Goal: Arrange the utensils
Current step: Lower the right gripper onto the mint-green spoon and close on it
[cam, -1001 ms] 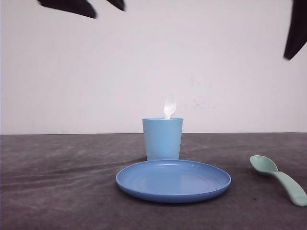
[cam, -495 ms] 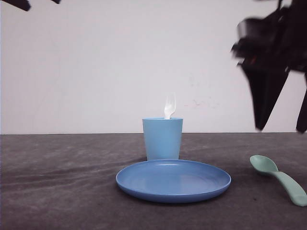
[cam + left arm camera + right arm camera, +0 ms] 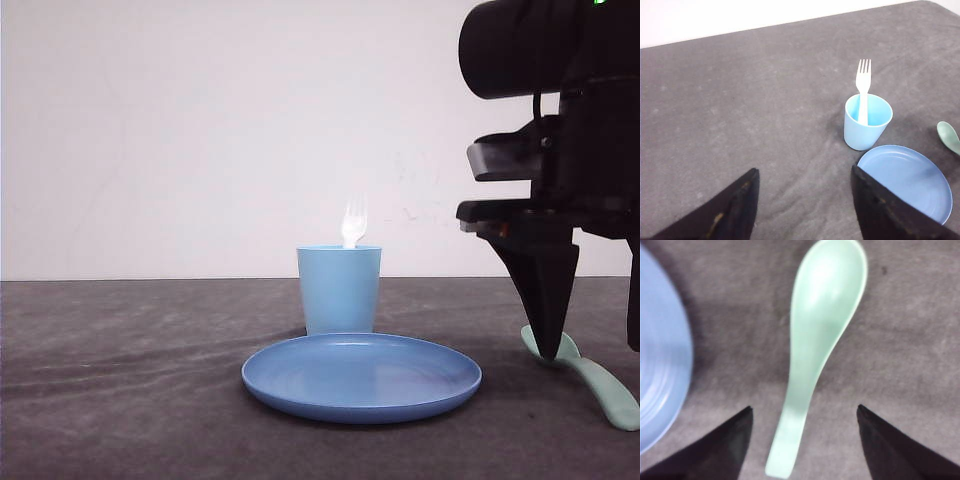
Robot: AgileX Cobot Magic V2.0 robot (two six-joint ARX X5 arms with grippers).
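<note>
Spoon (image 3: 812,345), mint green, lies flat on the dark grey, faintly mottled table (image 3: 120,400), its handle between the right jaws (image 3: 802,440), which stand spread wide to either side without touching it. Beyond one finger lies the blue plate (image 3: 361,376). Fork (image 3: 863,90), white, stands tines-up in the light blue cup (image 3: 867,122), well ahead of the left jaws (image 3: 802,205), also spread apart over bare table. A plain white wall (image 3: 180,140) closes the room behind.
</note>
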